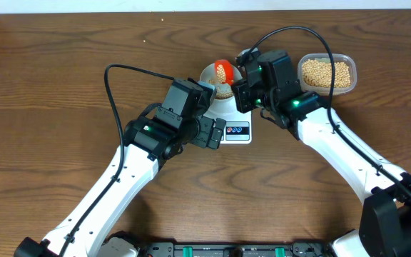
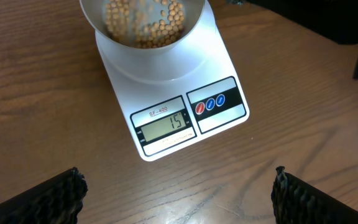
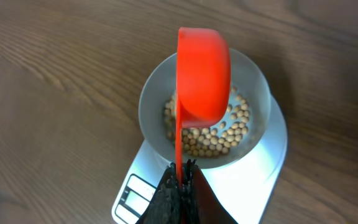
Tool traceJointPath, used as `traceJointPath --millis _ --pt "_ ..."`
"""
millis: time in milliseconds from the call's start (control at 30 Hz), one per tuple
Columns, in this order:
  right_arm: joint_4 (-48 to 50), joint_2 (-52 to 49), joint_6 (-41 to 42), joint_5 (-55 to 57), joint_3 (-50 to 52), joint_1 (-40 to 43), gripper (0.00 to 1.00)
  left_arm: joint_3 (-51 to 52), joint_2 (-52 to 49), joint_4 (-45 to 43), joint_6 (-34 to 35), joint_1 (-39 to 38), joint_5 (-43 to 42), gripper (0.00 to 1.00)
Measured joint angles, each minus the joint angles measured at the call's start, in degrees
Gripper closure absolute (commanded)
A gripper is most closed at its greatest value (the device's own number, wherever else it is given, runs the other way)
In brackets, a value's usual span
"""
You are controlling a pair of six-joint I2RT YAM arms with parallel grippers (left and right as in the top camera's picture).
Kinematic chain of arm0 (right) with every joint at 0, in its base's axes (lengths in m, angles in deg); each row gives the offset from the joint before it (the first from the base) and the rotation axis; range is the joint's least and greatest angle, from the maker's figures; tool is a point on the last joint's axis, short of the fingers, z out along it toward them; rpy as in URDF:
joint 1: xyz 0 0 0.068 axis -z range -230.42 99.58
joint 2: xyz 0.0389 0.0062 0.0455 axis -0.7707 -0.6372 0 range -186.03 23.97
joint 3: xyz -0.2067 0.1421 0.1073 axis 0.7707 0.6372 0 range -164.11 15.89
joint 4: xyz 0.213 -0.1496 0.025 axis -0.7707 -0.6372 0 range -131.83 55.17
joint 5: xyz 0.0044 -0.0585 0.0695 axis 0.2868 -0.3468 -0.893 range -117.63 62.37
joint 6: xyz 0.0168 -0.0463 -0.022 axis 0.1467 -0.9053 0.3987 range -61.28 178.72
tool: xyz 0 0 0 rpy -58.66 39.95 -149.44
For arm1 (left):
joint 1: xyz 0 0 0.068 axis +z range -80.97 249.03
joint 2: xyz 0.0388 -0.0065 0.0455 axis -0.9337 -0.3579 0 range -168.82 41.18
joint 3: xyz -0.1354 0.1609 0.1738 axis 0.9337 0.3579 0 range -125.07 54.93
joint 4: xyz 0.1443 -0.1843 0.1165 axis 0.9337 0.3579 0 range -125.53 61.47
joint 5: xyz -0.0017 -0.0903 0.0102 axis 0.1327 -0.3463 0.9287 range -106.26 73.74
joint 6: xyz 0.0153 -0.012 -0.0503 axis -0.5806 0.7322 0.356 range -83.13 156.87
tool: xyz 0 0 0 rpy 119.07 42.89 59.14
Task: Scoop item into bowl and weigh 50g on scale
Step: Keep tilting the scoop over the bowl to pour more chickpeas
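Note:
The white scale (image 2: 166, 99) (image 1: 235, 130) (image 3: 247, 180) carries the pale bowl (image 3: 154, 134) (image 2: 95, 15) (image 1: 207, 73), which holds a layer of tan beans (image 3: 219, 140) (image 2: 160, 28). Its display (image 2: 166, 126) reads 15. My right gripper (image 3: 181, 169) (image 1: 242, 89) is shut on the thin handle of an orange scoop (image 3: 204, 74) (image 1: 223, 71), held tipped on its side over the bowl. My left gripper (image 2: 178, 186) (image 1: 216, 133) hangs open at the left edge of the scale, its fingers (image 2: 48, 199) wide apart with nothing between them.
A clear plastic tub (image 1: 327, 73) full of beans stands at the back right, beside the right arm. Both arms' black cables arch on either side of the scale. Brown wooden table (image 1: 63, 86) lies all around.

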Motion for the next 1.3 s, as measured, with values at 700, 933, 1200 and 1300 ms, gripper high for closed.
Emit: traceJointPath --millis 700,933,1200,1300 --pt "-0.13 0.0 -3.23 2.51 0.0 -1.16 0.99 0.0 0.0 0.0 0.0 0.0 0.0 0.02" --pt "-0.17 0.0 -4.35 2.78 0.0 -1.14 0.98 0.0 0.0 0.0 0.02 0.0 0.0 0.02" --pt "-0.28 0.0 -5.86 2.95 0.0 -1.14 0.98 0.0 0.0 0.0 0.0 0.0 0.0 0.03" --pt "-0.35 0.0 -6.29 3.06 0.0 -1.16 0.98 0.0 0.0 0.0 0.0 0.0 0.0 0.03"
